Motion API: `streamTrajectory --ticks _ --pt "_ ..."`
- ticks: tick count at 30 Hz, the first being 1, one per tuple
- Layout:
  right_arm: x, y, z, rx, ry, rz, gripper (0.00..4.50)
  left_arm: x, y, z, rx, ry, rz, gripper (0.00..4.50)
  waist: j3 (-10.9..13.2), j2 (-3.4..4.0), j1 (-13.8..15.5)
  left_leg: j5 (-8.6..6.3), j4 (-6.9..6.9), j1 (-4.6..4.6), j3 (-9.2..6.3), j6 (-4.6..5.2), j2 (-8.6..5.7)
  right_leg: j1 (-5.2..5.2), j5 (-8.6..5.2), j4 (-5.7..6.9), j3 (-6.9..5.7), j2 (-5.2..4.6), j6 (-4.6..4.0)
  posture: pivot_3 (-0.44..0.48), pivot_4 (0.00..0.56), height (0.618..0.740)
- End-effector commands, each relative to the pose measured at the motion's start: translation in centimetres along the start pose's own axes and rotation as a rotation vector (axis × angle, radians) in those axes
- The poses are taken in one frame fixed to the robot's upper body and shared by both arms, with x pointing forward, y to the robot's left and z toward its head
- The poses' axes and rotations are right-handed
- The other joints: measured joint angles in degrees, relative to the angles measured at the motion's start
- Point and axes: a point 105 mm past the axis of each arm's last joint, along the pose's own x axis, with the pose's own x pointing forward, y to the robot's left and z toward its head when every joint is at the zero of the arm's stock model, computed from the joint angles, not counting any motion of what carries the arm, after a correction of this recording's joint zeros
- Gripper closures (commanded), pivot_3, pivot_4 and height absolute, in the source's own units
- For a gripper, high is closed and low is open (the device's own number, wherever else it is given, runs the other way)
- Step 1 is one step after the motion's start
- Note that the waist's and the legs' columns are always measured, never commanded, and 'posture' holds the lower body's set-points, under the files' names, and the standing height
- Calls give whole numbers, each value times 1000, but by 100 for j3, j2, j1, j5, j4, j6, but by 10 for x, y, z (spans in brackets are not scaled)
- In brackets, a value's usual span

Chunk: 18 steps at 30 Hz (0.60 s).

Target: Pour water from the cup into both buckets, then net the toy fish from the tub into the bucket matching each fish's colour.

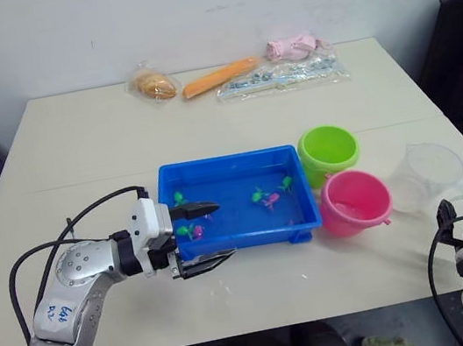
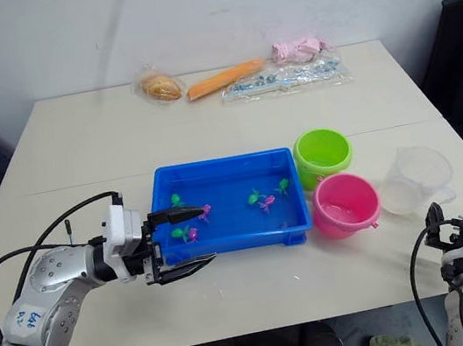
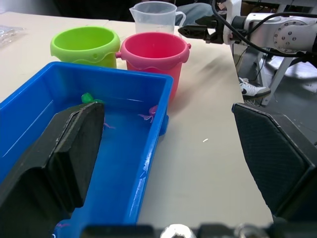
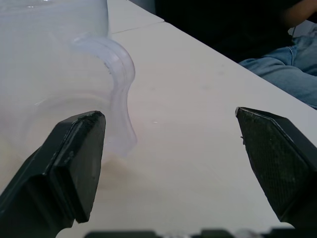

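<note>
So, step in hand looks like the cup grab w/ the right gripper (image 4: 168, 163): jaws spread wide, holding nothing, and the cup (image 1: 427, 174) sits at 12 o'clock of it near the table's right edge, handle (image 4: 121, 94) turned toward you just inside one pad. Center the handle betw the pads before closing, go slow, thin clear plastic will skid or tip if you nudge the wall. Left gripper (image 1: 199, 236) also wide open and empty, straddling the near-left corner of the tub (image 1: 230, 166), one finger over the water, other outside the rim; pull it back so it doesn't drag the tub. Pink bucket (image 1: 355, 202) is at 9 o'clock of the cup, close by; green bucket (image 1: 327, 151) touching it at approx 11 o'clock, both just right of the tub. Toy fish (image 1: 264, 196) float in the tub. Can't spot the net. Room: bare table (image 1: 76, 146) front-centre and left; bagged clutter (image 1: 282, 77) at far edge, well apart. Watch the right edge, cup's near it.
</note>
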Motion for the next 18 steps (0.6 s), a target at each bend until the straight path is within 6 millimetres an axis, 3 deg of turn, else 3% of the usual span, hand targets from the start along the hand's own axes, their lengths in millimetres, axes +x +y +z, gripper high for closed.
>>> streamTrajectory --ticks 1,18 --pt "6 -17 16 -5 -56 -60 0 2 -1 9 45 -22 0 56 0 0 3 0 0 0 1 0 -1 0 0 0 1 -1 0 0 150 740" --pt "30 -6 16 67 -64 -86 0 7 5 11 66 -29 -13 56 0 0 -3 3 0 0 1 0 -1 0 0 2 0 1 0 0 150 740"
